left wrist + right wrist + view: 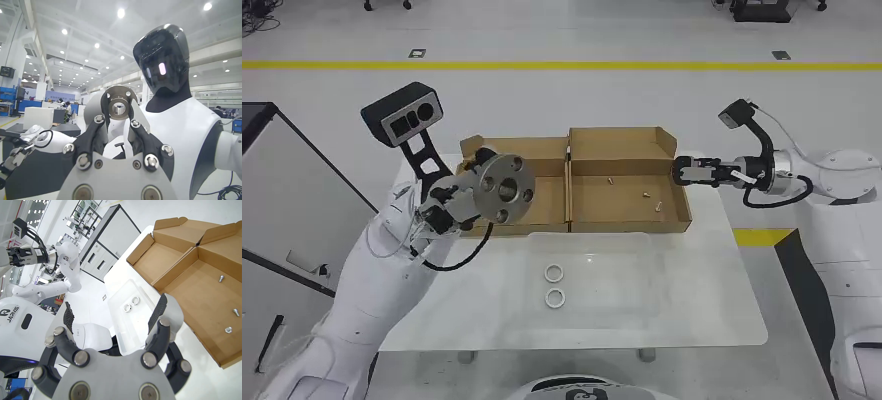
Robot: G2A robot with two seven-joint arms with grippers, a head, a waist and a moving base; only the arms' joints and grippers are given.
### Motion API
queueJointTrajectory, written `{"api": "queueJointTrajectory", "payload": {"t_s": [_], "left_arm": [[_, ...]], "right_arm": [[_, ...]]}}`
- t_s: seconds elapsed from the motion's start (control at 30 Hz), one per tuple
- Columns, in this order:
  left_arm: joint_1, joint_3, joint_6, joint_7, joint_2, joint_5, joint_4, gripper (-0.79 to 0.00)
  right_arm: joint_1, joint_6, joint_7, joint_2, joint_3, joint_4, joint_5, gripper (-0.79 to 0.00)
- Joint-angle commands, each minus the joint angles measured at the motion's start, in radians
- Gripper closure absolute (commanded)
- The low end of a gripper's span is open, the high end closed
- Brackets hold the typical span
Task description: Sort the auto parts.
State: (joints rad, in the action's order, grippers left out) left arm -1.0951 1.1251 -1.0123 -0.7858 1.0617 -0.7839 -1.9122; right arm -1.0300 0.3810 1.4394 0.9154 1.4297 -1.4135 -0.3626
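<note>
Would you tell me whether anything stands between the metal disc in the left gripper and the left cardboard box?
Nothing visible does. The left gripper holds the metal disc in the air at the left box's edge, and the right gripper sits away by the right box.

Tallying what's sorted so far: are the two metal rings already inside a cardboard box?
No, both rings lie on the white tray, in front of the cardboard boxes.

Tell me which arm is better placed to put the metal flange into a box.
Left. The left gripper is shut on the flange by the empty box; the right gripper is open, at the other box's edge.
</note>
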Motion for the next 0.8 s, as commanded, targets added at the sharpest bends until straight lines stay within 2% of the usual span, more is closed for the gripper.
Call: {"api": "queueJointTrajectory", "payload": {"t_s": [0.0, 0.4, 0.53, 0.67, 0.77], "left_arm": [[-0.003, 0.005, 0.0, -0.022, 0.011, -0.049, 0.002, 0.0], [-0.02, 0.011, 0.0, -0.022, 0.079, -0.289, -0.011, 0.0], [-0.026, 0.015, 0.0, -0.022, 0.098, -0.318, -0.012, 0.0], [-0.026, 0.026, 0.0, -0.022, 0.111, -0.291, 0.002, 0.0], [-0.024, 0.044, 0.0, -0.022, 0.113, -0.177, 0.03, 0.0]], "right_arm": [[0.0, 0.0, 0.0, 0.0, 0.0, 0.0, 0.0, -0.785], [0.0, 0.0, 0.0, 0.0, 0.0, 0.0, 0.0, -0.785], [0.0, 0.0, 0.0, 0.0, 0.0, 0.0, 0.0, -0.785], [0.0, 0.0, 0.0, 0.0, 0.0, 0.0, 0.0, -0.785], [0.0, 0.0, 0.0, 0.0, 0.0, 0.0, 0.0, -0.785]]}}
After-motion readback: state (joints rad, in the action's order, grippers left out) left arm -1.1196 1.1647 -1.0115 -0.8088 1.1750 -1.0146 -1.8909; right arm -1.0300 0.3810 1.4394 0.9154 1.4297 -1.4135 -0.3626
